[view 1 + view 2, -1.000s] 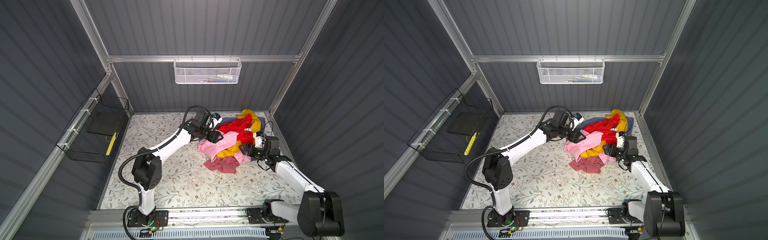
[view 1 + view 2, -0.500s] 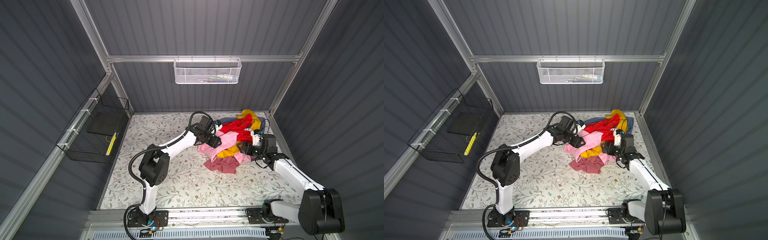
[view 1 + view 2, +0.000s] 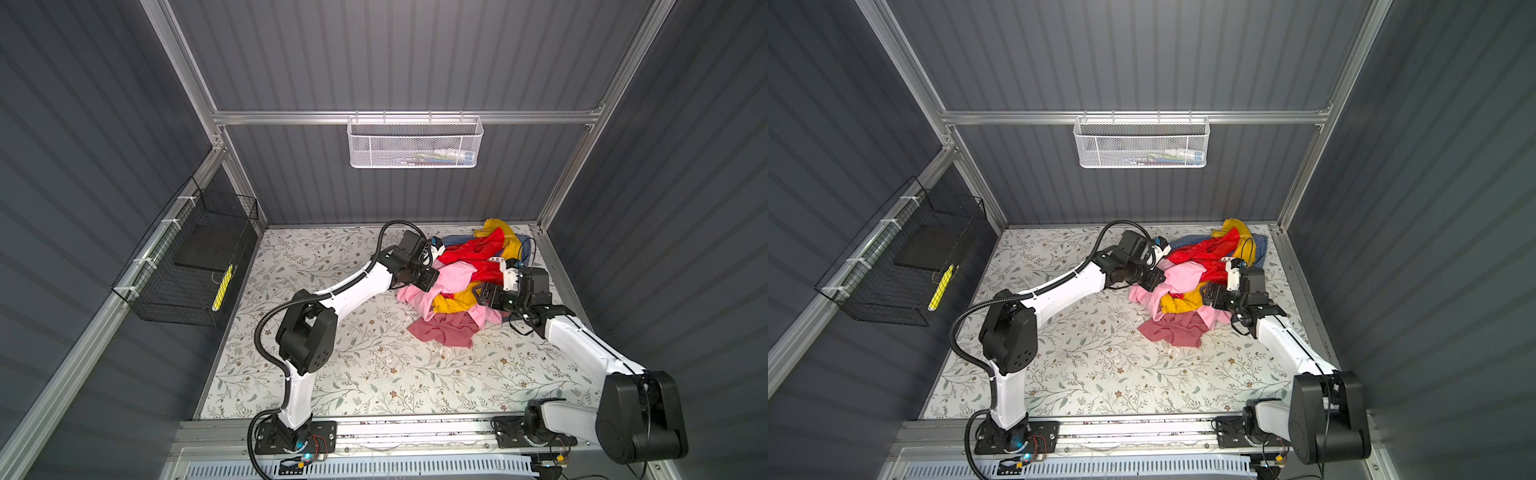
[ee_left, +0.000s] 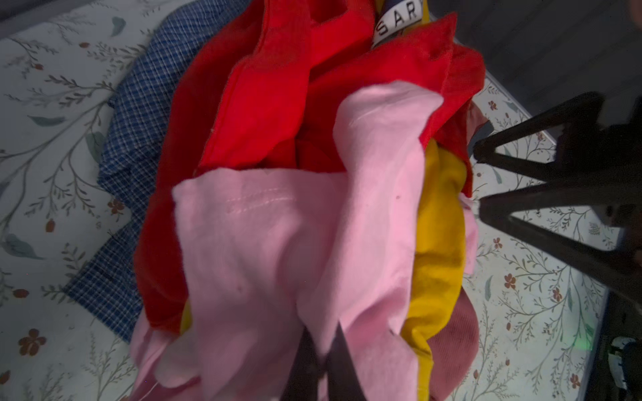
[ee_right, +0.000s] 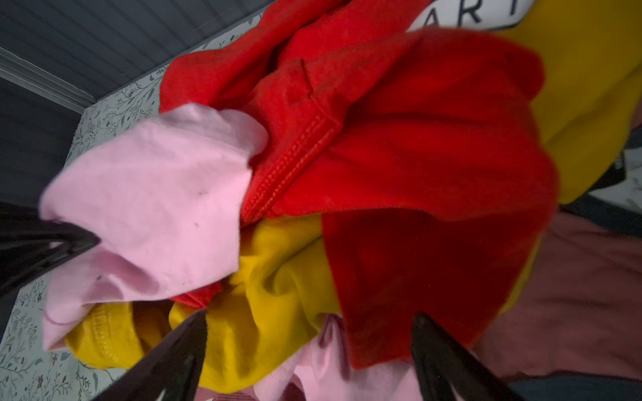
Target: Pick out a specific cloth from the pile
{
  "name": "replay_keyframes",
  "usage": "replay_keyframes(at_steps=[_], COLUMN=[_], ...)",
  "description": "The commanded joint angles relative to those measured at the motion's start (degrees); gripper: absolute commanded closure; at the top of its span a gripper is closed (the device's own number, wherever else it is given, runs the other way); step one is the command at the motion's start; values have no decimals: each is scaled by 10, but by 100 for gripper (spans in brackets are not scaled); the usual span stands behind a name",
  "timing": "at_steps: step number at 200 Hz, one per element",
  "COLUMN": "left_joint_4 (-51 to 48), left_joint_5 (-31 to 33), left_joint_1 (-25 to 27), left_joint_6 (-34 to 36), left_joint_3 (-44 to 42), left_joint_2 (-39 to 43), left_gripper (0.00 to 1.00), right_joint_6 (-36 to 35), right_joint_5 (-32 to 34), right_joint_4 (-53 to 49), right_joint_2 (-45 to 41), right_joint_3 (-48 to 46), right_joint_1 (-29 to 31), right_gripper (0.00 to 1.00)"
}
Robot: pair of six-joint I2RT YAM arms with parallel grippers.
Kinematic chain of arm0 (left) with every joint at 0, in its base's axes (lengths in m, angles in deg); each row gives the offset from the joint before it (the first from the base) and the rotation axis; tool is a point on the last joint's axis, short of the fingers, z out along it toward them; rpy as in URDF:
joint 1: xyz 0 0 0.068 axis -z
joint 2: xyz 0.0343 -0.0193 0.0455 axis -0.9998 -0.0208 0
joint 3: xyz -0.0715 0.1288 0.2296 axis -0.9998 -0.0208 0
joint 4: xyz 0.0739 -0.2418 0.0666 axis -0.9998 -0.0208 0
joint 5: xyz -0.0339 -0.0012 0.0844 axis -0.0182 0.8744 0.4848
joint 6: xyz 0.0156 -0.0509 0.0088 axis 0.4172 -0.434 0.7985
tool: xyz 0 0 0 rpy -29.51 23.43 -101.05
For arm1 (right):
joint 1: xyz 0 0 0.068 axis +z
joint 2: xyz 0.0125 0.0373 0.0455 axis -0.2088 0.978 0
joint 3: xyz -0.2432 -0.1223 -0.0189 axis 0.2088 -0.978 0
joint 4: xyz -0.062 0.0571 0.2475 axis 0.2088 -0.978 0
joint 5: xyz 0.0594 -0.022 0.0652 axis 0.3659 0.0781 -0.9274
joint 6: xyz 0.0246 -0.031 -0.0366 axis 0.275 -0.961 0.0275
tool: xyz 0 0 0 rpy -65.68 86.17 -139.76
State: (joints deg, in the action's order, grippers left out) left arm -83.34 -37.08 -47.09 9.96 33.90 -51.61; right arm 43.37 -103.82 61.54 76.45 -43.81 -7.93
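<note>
Left wrist view is showing the left claw (image 4: 323, 335) clenching a fold of the cloth (image 4: 278, 243), the light pink one, right at its tips, so the grasp on the wanted garment is looking done. Just past that fold, the pink fabric is running over the red cloth (image 4: 271, 104) and beside the mustard yellow cloth (image 4: 437, 225), so most of it is lying tangled rather than free.

In both top views the pile (image 3: 465, 291) is sitting toward 1 o'clock on the bench (image 3: 332, 374). Nearest, at the pile's 6 o'clock edge, the dusty-rose cloth (image 3: 442, 330) is spreading flat on the bench. Next, the left claw is biting in from 9 o'clock, and the right claw (image 3: 484, 291) is waiting at about 4 o'clock, released, its tips spread around yellow fabric and gripping nothing. Whether those tips are touching the yellow, I cannot tell. Farthest, at 12 o'clock by the back wall, the blue checked cloth (image 3: 457, 240) is lying under the red.

Judging from this, the picking is only starting: the pink cloth is gripped but not yet lifted or drawn clear. What is remaining is pulling it toward 9 o'clock, and the red lying under it is likely coming along unless the right claw is holding the heap down.
</note>
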Motion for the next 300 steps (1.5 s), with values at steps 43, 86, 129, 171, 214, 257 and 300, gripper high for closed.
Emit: replay_keyframes(at_steps=[43, 86, 129, 171, 214, 257, 300], left_joint_4=[17, 19, 59, 92, 130, 139, 118], left_joint_5=[22, 5, 4, 7, 1, 20, 7], left_joint_1=[1, 0, -4, -12, -37, -47, -53], left_joint_6=[-2, -16, -31, -43, -61, -56, -49], left_joint_3=[6, 4, -34, -82, -144, -181, -174], left_joint_2=[92, 86, 102, 114, 121, 147, 131], left_gripper=[100, 95, 83, 77, 100, 100, 73], right_joint_6=[9, 20, 37, 49, 48, 52, 41], right_joint_5=[-16, -47, -41, -29, -17, 8, 16], right_joint_4=[9, 10, 5, -5, -29, -34, -48], right_joint_2=[63, 111, 156, 154, 139, 114, 93], right_joint_3=[44, 77, 94, 101, 103, 98, 95], right_joint_1=[4, 22, 23, 22, 18, 17, 13], right_gripper=[14, 32, 56, 79, 90, 95, 93])
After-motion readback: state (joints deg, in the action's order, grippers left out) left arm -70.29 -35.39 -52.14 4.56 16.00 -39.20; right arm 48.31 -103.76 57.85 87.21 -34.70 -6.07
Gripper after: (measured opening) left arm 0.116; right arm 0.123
